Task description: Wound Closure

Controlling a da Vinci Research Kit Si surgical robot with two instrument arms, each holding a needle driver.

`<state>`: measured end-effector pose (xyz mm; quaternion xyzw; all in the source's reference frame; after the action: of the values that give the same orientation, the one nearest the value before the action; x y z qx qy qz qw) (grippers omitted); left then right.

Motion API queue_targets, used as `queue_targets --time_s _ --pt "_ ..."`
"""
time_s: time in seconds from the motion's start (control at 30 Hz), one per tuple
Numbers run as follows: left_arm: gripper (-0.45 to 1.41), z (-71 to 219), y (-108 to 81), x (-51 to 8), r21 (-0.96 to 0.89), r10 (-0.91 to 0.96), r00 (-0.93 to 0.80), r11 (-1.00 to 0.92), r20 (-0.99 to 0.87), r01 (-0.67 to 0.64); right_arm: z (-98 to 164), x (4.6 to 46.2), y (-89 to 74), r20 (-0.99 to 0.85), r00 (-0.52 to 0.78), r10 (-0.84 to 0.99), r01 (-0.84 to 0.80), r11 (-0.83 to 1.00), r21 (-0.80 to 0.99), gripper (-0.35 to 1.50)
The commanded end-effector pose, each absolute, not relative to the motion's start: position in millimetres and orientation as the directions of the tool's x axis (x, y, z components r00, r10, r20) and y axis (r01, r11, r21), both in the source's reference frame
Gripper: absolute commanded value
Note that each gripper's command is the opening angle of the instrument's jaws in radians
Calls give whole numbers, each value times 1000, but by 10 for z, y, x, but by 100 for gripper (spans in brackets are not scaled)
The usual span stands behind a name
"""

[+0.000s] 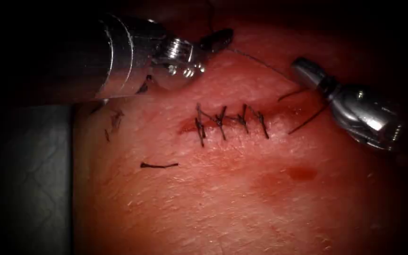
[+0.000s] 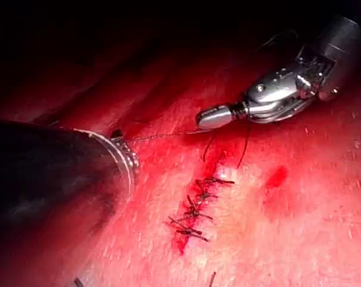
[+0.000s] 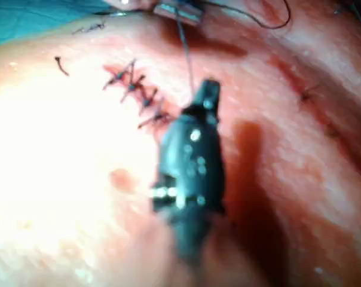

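The reddish, glistening slab of tissue carries a row of dark stitches along its cut; a short dark cut thread end lies below-left of the stitches, a red fluid spot below-right.

Backdrop: dark grey quilted pad at frame's left; teal drape beyond; dark vignette surrounds.

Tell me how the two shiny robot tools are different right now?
The left tool comes in from the upper left above the cut; the right tool sits past the cut's right end. The left tool's tip looks dark, while the right tool's tip is pale and silvery. Both have their jaws shut on the same thread, which runs taut between them. Neither holds a needle.
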<state>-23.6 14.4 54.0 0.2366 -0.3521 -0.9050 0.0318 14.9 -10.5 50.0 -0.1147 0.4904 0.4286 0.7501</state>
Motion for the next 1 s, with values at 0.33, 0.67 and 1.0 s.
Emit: queue_targets --time_s 0.33,0.67,1.0 --pt "-45 610 242 -239 639 -180 -902 -759 -393 -128 520 166 -155 -850 166 500 -727 644 237 -35" --pt "-45 647 293 -225 611 -133 -897 -772 -423 -173 527 168 -186 -850 190 491 -706 670 229 -35" --pt "-45 668 326 -210 609 -121 -903 -774 -412 -174 516 169 -220 -851 205 484 -699 681 220 -35"
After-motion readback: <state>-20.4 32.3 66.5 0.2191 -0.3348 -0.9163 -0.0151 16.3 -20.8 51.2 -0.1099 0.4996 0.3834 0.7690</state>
